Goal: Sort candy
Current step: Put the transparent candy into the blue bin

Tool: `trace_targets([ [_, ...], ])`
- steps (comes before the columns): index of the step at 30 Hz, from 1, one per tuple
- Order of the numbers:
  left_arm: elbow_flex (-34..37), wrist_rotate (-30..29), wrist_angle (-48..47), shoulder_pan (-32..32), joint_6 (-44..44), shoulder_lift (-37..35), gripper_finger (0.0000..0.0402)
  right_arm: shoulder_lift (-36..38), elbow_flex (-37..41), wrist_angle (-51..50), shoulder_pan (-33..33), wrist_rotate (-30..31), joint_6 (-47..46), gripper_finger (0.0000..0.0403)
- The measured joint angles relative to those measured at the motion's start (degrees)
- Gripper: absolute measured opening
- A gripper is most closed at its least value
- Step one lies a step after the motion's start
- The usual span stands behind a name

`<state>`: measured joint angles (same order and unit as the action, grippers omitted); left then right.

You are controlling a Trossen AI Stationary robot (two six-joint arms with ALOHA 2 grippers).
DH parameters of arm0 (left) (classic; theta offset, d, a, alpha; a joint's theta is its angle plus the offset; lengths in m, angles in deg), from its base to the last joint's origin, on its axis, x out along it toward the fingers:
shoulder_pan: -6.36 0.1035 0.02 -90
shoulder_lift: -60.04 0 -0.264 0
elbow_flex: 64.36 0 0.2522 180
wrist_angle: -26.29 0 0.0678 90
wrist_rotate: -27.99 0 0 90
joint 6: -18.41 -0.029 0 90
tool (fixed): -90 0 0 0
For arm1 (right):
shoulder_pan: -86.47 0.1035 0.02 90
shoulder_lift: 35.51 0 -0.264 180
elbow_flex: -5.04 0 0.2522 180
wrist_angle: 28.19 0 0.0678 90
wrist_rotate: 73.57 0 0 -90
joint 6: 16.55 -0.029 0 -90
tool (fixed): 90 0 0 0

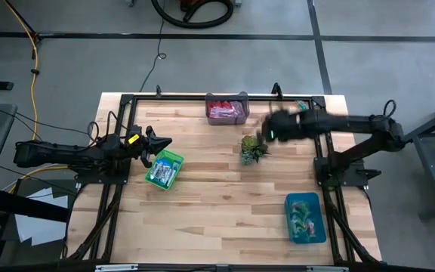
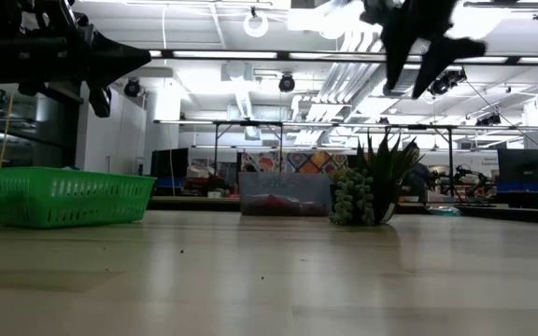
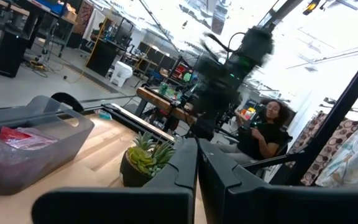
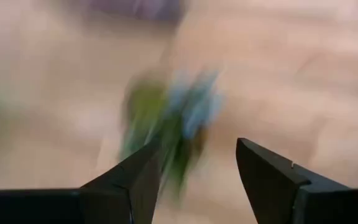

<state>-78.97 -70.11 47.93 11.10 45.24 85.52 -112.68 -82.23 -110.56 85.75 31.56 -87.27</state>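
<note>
Candy lies in three bins: red and pink pieces [image 1: 221, 111] in the grey bin [image 1: 239, 113] at the far edge, blue-and-white pieces [image 1: 161, 172] in the green bin [image 1: 174, 160] on the left, and mixed pieces [image 1: 303, 215] in the blue bin [image 1: 290, 227] at the near right. My right gripper [image 4: 197, 168] hangs open high over the table, its fingers slanting down above the small plant [image 1: 253, 149], and holds nothing. The picture of it is blurred. My left gripper [image 3: 197, 168] is shut and empty, roughly level, high above the green bin's far left corner.
The spiky green plant [image 2: 370, 191] stands in a pot mid-table, below my right gripper. A small greenish thing [image 2: 443, 211] lies on the table at the far right. Bare wood runs across the middle and near side. A person [image 3: 269, 127] sits beyond the table.
</note>
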Motion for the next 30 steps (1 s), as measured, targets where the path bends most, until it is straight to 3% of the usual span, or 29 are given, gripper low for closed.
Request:
trace_targets([
  [6, 0.0, 0.0, 0.0, 0.0, 0.0, 0.0, 0.0, -1.1, 1.1, 2.4, -22.2, 18.5, 2.1, 0.0202],
  [9, 0.0, 0.0, 0.0, 0.0, 0.0, 0.0, 0.0, -3.8, 1.2, 4.3, -31.7, 22.8, 0.4, 0.0202],
  [14, 0.0, 0.0, 0.0, 0.0, 0.0, 0.0, 0.0, -11.6, 1.3, 11.8, -43.6, 20.1, -0.3, 0.0202],
  [18, 0.0, 0.0, 0.0, 0.0, 0.0, 0.0, 0.0, -19.0, 1.3, 16.2, -48.6, 17.2, 1.3, 0.0202],
  [30, 0.0, 0.0, 0.0, 0.0, 0.0, 0.0, 0.0, -30.9, 1.3, 10.5, -55.0, 16.3, -25.4, 0.0202],
])
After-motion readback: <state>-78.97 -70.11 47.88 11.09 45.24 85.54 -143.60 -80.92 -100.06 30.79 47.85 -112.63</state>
